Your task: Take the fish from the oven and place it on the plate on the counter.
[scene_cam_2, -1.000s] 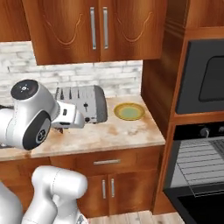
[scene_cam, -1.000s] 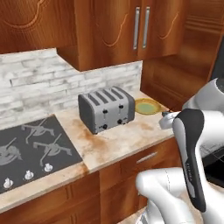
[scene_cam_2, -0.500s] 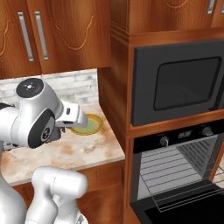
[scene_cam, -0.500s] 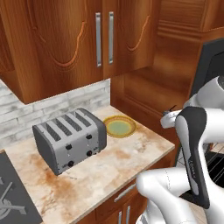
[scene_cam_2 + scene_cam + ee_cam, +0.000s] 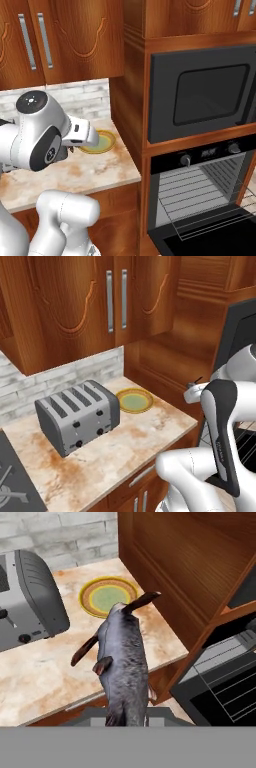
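Oven: black built-in unit at the right of the scene, glass door let down and open, wire racks visible inside, two knobs and a small display on the panel above the opening. A black microwave sat in the wooden column directly above it.

Table: beige stone-look top with rusty brown mottling, over wooden cabinet fronts with silver handles, ending against the wooden column at its right.

Toaster: grey four-slot model, standing on the table toward the left, near the white brick backsplash, its knobs facing forward.

Plate: small, round, yellowish-green with a tan rim, lying flat on the table at the far right corner, just beside the toaster and near the wooden column. Nothing lay on it.

Fish: grey body with dark reddish-brown fins and tail, held out over the near edge of the table, tail toward the plate, not touching the plate.

End effector: clenched on the fish, its fingers hidden behind the fish's body in the hand view.
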